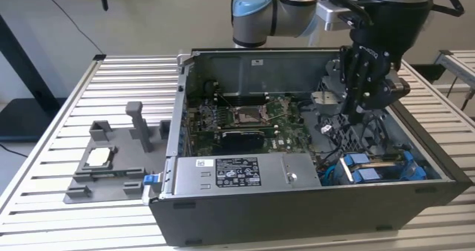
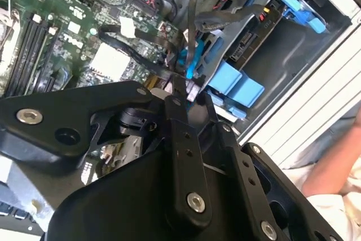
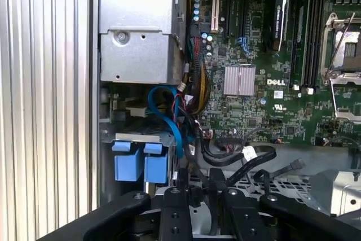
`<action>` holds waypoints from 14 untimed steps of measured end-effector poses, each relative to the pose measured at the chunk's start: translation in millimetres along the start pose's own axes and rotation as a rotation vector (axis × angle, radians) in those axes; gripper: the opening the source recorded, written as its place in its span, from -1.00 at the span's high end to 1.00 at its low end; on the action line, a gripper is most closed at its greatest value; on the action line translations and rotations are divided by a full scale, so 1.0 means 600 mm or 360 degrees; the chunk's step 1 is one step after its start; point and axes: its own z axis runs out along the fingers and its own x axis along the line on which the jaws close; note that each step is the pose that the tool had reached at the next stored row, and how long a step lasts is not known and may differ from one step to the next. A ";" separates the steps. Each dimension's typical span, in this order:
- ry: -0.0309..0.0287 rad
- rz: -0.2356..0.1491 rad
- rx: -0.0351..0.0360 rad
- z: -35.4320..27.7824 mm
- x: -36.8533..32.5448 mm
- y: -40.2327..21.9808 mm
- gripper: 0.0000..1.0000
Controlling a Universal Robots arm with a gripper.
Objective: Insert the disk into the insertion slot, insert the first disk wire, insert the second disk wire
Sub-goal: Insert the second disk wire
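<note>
One disk (image 1: 379,166) here, with two blue tabs (image 3: 135,165). It's already sitting in the insertion slot (image 2: 225,43), at the near corner of the case (image 1: 297,223) on the exterior view's right, just beside the one silver power-supply box (image 1: 230,173). One blue wire (image 2: 189,63) curls by the disk's tabbed end. The single arm (image 1: 297,9) drops in from over the case's far edge, wrist pointing steeply down. That puts the gripper (image 2: 189,91) inside the case right at the black cables, beyond the disk toward the case's far side. It's part open, but we honestly can't tell whether it's got hold of anything. Out on the slatted table (image 1: 44,151), beside the case, there's one grey fixture (image 1: 111,178) carrying one chip (image 1: 100,157).
</note>
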 end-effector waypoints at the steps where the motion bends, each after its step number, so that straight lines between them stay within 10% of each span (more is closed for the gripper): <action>1: 0.00102 0.0000 0.0001 0.001 0.000 0.000 0.41; 7: 0.00450 -0.0001 0.0002 0.001 0.000 0.003 0.41; 14: 0.00479 0.0001 0.0019 0.003 0.000 0.004 0.59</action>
